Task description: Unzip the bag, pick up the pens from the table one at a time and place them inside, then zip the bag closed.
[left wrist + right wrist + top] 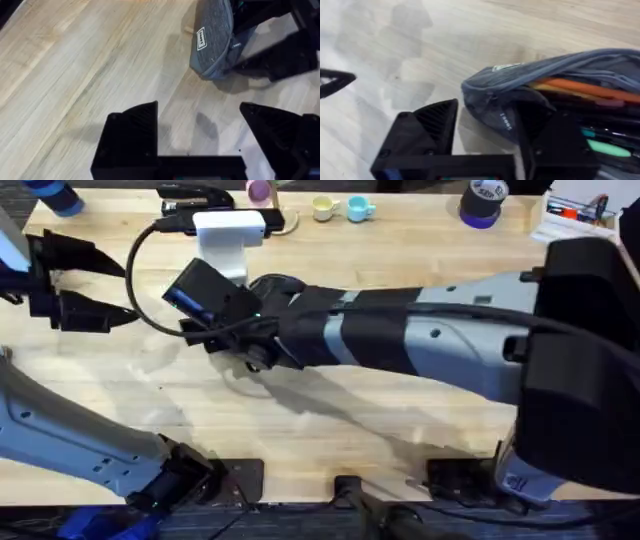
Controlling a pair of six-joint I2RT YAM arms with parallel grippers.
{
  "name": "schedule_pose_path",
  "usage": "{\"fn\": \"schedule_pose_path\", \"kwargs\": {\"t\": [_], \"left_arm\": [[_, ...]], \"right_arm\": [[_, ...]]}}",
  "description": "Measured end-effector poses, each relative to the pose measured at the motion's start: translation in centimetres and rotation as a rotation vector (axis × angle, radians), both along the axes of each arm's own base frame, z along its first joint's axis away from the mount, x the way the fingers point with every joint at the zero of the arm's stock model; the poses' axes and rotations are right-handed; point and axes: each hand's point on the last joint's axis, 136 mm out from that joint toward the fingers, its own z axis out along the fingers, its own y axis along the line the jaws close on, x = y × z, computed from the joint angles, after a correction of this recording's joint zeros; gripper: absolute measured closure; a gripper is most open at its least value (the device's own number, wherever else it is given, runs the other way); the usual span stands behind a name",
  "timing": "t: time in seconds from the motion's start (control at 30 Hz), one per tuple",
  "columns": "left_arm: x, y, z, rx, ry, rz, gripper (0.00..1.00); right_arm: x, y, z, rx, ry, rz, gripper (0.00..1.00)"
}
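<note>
Our right gripper [485,135], jaws spread, straddles the open end of the bag [530,85] on the worktop [75,75], pens already inside. Our left gripper [200,135] hangs well apart from the bag, jaws open and empty, so the right arm is nearer.

Pouch label, seen from the left wrist: a small white-edged rectangular tag on the bag [212,37], its lettering too small to read.
Pouch side print, beside the right gripper's [492,137] finger: short pale characters on the fabric, possibly "1985", blurred.
Tape roll [484,202]: white marking on top, illegible.
</note>
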Motion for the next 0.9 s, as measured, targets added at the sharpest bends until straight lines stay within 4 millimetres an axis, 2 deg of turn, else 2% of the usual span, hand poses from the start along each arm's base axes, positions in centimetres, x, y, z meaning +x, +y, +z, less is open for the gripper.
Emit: {"fn": "schedule_pose_path", "kwargs": {"t": [0.3, 0.37, 0.9], "left_arm": [[0.0, 0.0, 0.0, 0.000, 0.000, 0.000, 0.006], [0.0, 0.0, 0.0, 0.000, 0.000, 0.000, 0.006], [0.0, 0.0, 0.0, 0.000, 0.000, 0.000, 0.007]], "right_arm": [[0.4, -0.2, -0.9, -0.020, -0.007, -0.019, 0.887], [0.4, -0.3, -1.2, -0.026, -0.005, -0.020, 0.959], [0.3, -0.3, -1.0, -0.058, -0.025, 0.019, 0.972]]}}
